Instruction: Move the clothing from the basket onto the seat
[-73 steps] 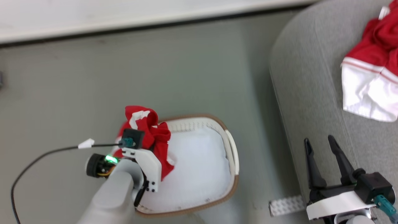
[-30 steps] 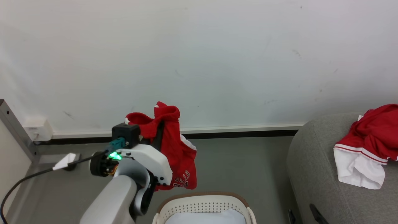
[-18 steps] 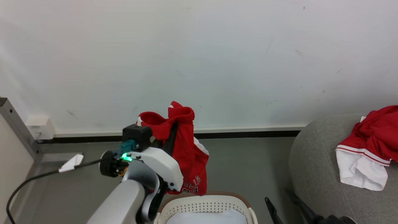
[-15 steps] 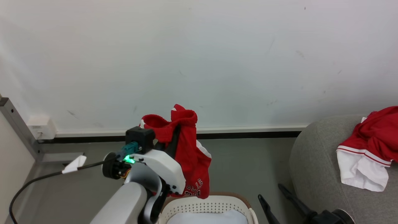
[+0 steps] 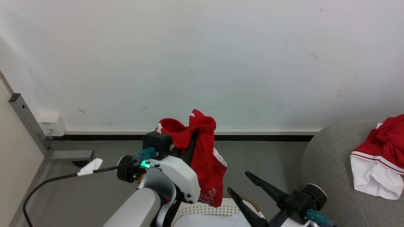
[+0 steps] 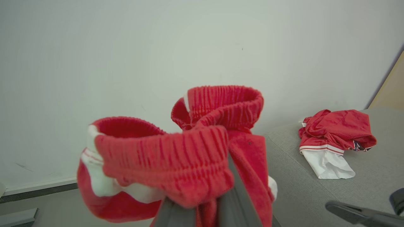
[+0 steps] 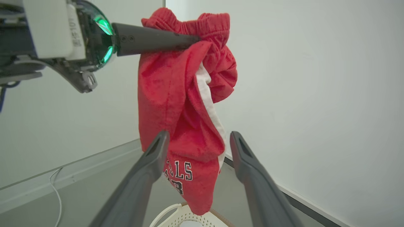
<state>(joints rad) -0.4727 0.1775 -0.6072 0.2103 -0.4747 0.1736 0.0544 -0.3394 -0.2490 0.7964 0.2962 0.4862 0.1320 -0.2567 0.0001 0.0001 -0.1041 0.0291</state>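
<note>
At centre of the head view, your left gripper (image 5: 191, 143) is pinched tight on the waistband of a red garment (image 5: 206, 164), which hangs free with its printed hem just above the basket (image 5: 227, 210) at the bottom edge. Your right gripper (image 5: 238, 182), lower right of centre, stands wide apart with nothing in it, fingers aimed at the dangling cloth (the right wrist view frames the hem between them, but I cannot tell whether they touch it). To carry this well, I'd keep the pinch firm, hold the cloth high enough for the hem to clear the brown rim, and swing toward the seat (image 5: 325, 164) at the right edge, letting go only once the bulk hangs over the cushion. The visible part of the basket holds a pale white pad (image 5: 214, 221) and no red cloth; the bottom edge cuts off the rest. One red and white garment (image 5: 378, 154) already lies on the seat.
</note>
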